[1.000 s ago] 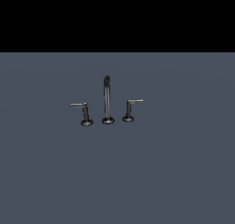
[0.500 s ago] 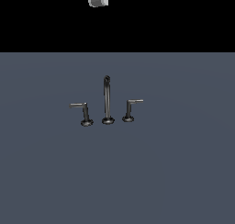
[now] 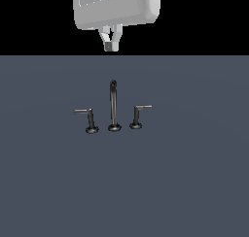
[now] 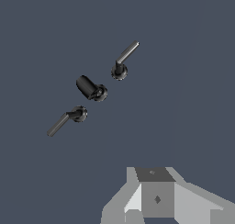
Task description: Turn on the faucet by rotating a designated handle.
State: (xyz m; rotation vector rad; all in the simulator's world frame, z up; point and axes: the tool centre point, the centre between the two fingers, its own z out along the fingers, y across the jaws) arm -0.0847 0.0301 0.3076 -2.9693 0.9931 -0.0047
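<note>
The faucet stands on the dark grey floor: a tall thin spout (image 3: 113, 105) between two short L-shaped handles. The designated handle (image 3: 138, 115), with the shorter, paler lever, is at the exterior view's right. The twin handle (image 3: 88, 119) with the longer lever is at the left. My gripper (image 3: 111, 46) hangs high above and in front of the spout, its fingers drawn together on nothing. In the wrist view the designated handle (image 4: 124, 60), the spout (image 4: 90, 88) and the twin handle (image 4: 66, 120) lie in a row, far from my gripper (image 4: 155, 196).
The flat dark grey floor (image 3: 194, 182) stretches all round the faucet. The white body of my hand (image 3: 116, 8) fills the top middle of the exterior view.
My hand has come down into the exterior view from the top, from out of sight to large above the spout. The faucet has not moved.
</note>
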